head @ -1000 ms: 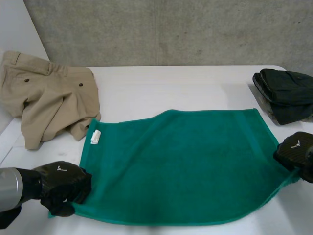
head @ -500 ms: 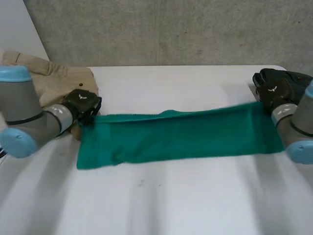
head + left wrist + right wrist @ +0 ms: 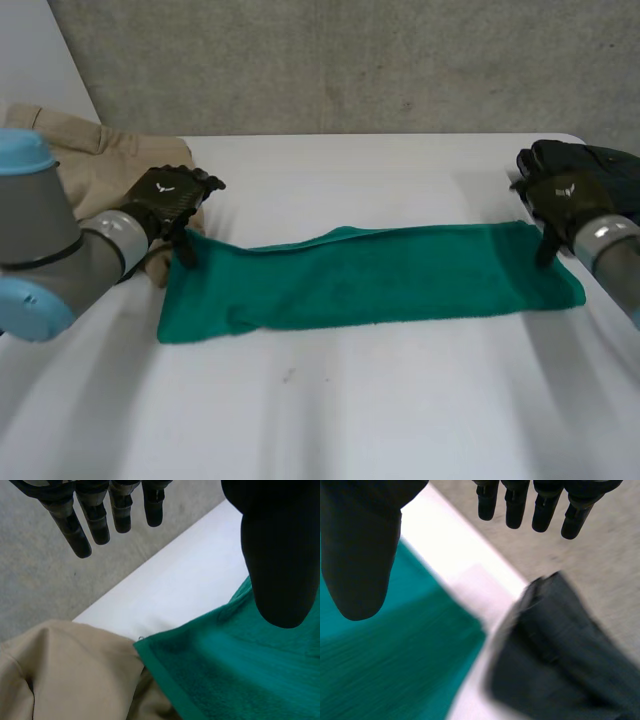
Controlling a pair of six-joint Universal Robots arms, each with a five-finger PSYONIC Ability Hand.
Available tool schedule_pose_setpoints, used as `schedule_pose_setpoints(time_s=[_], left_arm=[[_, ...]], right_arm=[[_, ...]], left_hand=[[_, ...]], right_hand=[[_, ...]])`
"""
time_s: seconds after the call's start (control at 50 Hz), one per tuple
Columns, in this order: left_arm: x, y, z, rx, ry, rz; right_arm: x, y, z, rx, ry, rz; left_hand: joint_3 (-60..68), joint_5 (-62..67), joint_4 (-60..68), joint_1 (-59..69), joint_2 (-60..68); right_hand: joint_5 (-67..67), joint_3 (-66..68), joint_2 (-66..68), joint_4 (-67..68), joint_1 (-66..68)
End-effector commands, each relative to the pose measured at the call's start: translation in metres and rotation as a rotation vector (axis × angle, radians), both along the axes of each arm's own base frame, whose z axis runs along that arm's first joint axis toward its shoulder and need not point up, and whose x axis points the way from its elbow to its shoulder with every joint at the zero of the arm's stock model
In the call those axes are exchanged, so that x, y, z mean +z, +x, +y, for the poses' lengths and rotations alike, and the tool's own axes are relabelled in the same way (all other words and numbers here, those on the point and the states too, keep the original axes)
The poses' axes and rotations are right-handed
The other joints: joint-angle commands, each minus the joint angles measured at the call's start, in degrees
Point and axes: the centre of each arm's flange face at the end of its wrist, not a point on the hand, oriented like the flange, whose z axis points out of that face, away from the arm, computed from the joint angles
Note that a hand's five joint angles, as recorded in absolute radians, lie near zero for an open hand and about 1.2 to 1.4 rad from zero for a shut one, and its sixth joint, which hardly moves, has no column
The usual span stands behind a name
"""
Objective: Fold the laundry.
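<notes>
Green towel (image 3: 370, 275) lies as a long folded strip on the desk (image 3: 350, 400), left hand (image 3: 170, 197) and right hand (image 3: 558, 195) open-fingered at its far corners, gripping nothing; lift both clear, then pinch one short end squarely, minding the beige trousers (image 3: 90, 165) touching your left corner

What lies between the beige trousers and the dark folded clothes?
The green towel, a long strip, fills most of it in the head view, overlapping the beige trousers.

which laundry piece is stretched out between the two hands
The green towel, a long flat strip from left hand to right hand; the beige trousers lie crumpled, the dark garment bundled.
</notes>
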Motion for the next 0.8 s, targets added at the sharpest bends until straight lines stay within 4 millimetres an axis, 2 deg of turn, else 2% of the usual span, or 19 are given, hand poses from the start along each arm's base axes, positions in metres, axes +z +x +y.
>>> schedule_pose_setpoints(time_s=[0.02,0.14,0.22,0.26,0.28,0.34,0.42,0.54,0.6,0.64,0.68,0.7,0.76,0.78,0.8], left_arm=[[-0.003,0.005,0.018,-0.058,-0.065,0.041],[-0.011,0.004,0.023,-0.064,-0.043,0.061],[-0.014,0.003,0.024,-0.063,-0.025,0.064],[-0.014,0.003,0.024,-0.063,-0.022,0.064],[-0.013,0.004,0.024,-0.06,-0.024,0.067],[-0.012,0.005,0.025,-0.058,-0.023,0.068],[-0.005,0.007,0.028,-0.053,-0.029,0.072],[0.004,0.014,0.034,-0.04,-0.04,0.083],[0.007,0.017,0.035,-0.033,-0.037,0.095],[0.007,0.018,0.037,-0.033,-0.032,0.1],[0.008,0.018,0.039,-0.036,-0.027,0.109],[0.008,0.018,0.04,-0.036,-0.025,0.112],[0.008,0.018,0.044,-0.036,-0.018,0.119],[0.008,0.017,0.045,-0.037,-0.016,0.122],[0.008,0.017,0.047,-0.039,-0.013,0.124]], right_arm=[[-0.026,-0.027,0.021,-0.001,0.159,0.027],[-0.049,-0.037,0.007,-0.018,0.131,0.055],[-0.064,-0.04,-0.003,-0.034,0.117,0.062],[-0.071,-0.042,-0.01,-0.045,0.113,0.066],[-0.071,-0.045,-0.013,-0.058,0.107,0.071],[-0.063,-0.066,-0.019,-0.198,0.064,0.104],[-0.034,-0.092,-0.021,-0.3,-0.028,0.147],[-0.025,-0.143,-0.029,-0.347,-0.034,0.353],[-0.022,-0.148,-0.033,-0.334,-0.038,0.459],[-0.019,-0.136,-0.035,-0.299,-0.056,0.52],[-0.014,-0.114,-0.034,-0.253,-0.089,0.521],[-0.006,-0.087,-0.031,-0.187,-0.147,0.509],[0.01,-0.033,-0.016,-0.039,-0.266,0.47],[0.018,0.001,-0.001,0.075,-0.343,0.444],[0.022,0.02,0.009,0.144,-0.387,0.427]], left_hand=[[-2.22,-2.88,-1.61,-0.73,-1.78],[-2.22,-2.88,-1.61,-0.73,-1.78],[-2.22,-2.88,-1.61,-0.73,-1.78],[-2.22,-2.88,-1.61,-0.73,-1.78],[-2.22,-2.88,-1.61,-0.73,-1.78],[-2.22,-2.88,-1.61,-0.73,-1.78],[-2.22,-2.88,-1.61,-0.73,-1.78],[-2.22,-2.88,-1.61,-0.73,-1.78],[-2.22,-2.88,-1.61,-0.73,-1.78],[-2.22,-2.88,-1.61,-0.73,-1.78],[-2.22,-2.88,-1.61,-0.73,-1.78],[-2.22,-2.88,-1.61,-0.73,-1.78],[-2.22,-2.88,-1.61,-0.73,-1.78],[-2.22,-2.88,-1.61,-0.73,-1.78],[-2.22,-2.88,-1.61,-0.73,-1.78]], right_hand=[[8.56,9.45,9.15,9.2,8.27],[11.09,11.98,11.69,11.74,10.8],[18.63,19.52,19.23,19.28,18.34],[47.44,48.33,48.03,48.09,47.15],[66.77,67.66,67.36,67.41,66.47],[66.96,67.86,67.56,67.61,66.67],[66.96,67.86,67.56,67.61,66.67],[66.96,67.86,67.56,67.61,66.67],[66.96,67.86,67.56,67.61,66.67],[66.96,67.86,67.56,67.61,66.67],[66.96,67.86,67.56,67.61,66.67],[66.96,67.86,67.56,67.61,66.67],[66.96,67.86,67.56,67.61,66.67],[66.96,67.86,67.56,67.61,66.67],[66.96,67.86,67.56,67.61,66.67]])
